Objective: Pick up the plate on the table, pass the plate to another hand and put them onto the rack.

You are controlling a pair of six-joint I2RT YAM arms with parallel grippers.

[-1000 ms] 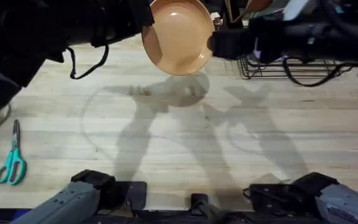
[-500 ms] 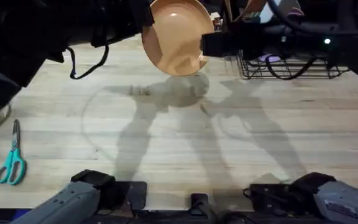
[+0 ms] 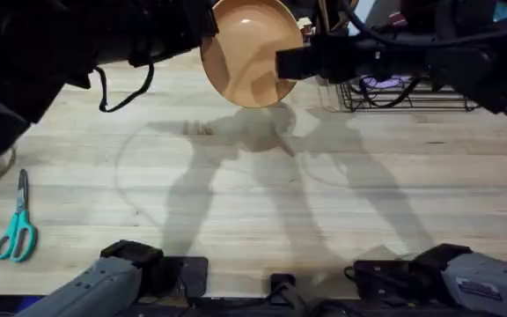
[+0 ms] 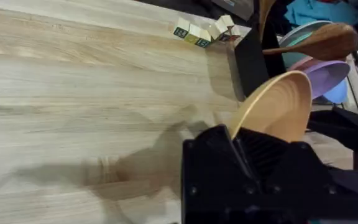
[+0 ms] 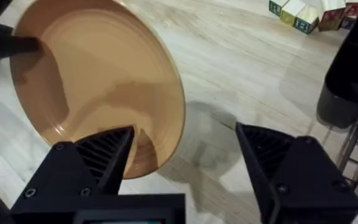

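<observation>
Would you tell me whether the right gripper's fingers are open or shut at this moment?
Open. In the right wrist view the right gripper has its two fingers spread wide, with the orange plate's rim edge reaching into the gap between them, not yet clamped.

1 orange-tan plate (image 3: 246, 53). 2 grippers: left gripper (image 3: 208, 19), right gripper (image 3: 285, 63). 1 black wire rack (image 3: 407, 95). 1 pair of teal scissors (image 3: 16, 231). Small lettered blocks (image 4: 202, 32) in a row, maybe 5 or 6, hard to count. 1 lilac plate (image 4: 323, 74). 1 table (image 3: 253, 194).
</observation>
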